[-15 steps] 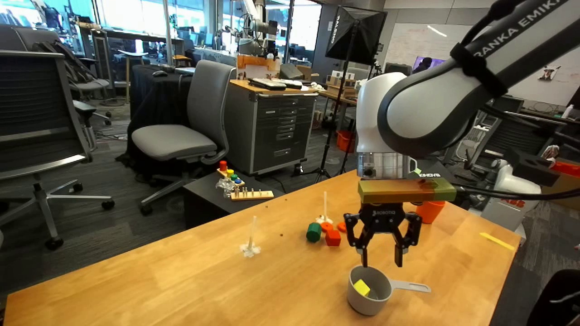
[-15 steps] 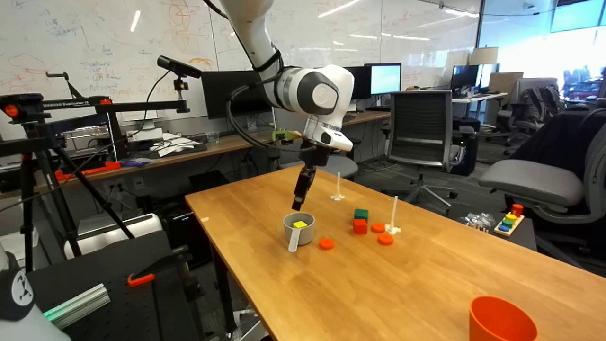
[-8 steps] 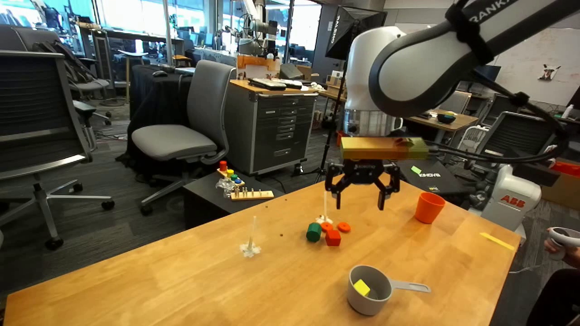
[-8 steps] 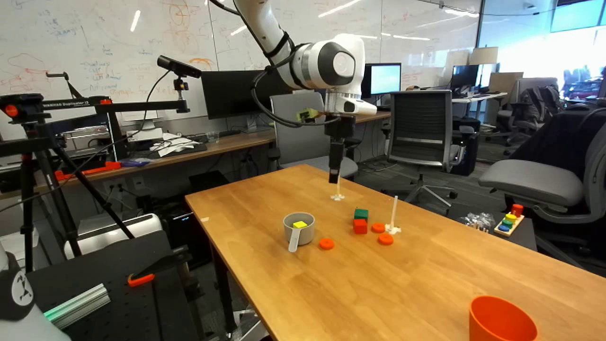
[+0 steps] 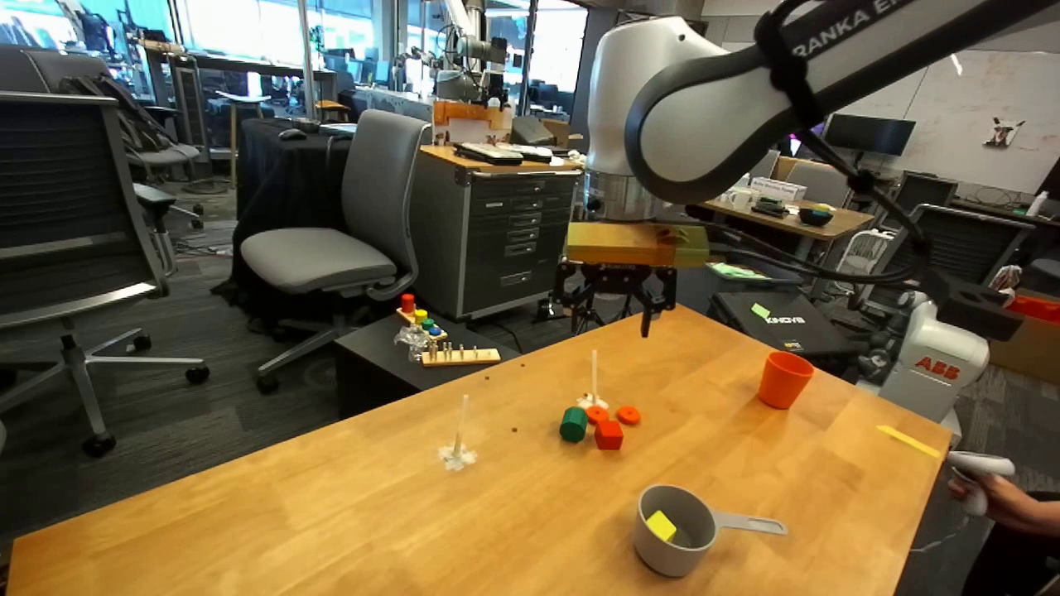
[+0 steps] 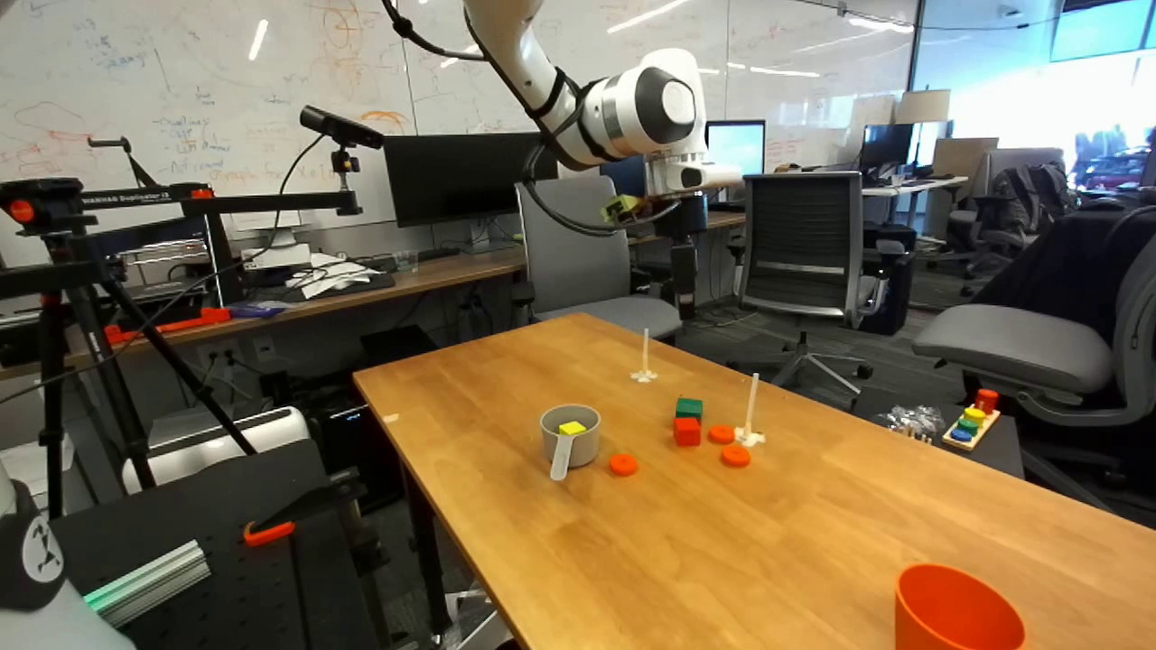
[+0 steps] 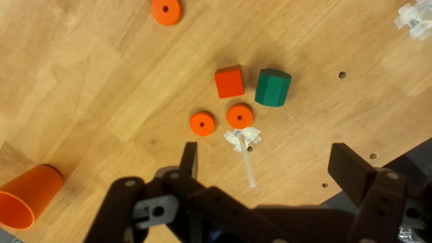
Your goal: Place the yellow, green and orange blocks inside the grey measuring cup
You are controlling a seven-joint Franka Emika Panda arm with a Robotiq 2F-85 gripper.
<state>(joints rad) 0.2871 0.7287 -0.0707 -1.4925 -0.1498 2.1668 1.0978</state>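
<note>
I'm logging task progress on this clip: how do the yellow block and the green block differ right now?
Place: the yellow block is inside the grey measuring cup; the green block lies on the table.
Shape: the green block is a many-sided prism, while the yellow block shows a squarish face.
Colour: the yellow block is bright, the green block dark.
Shared: neither is held; the open gripper is clear of both.

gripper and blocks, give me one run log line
gripper: open, nothing held | yellow block: in grey measuring cup | green block: on table | orange-red block: on table
</note>
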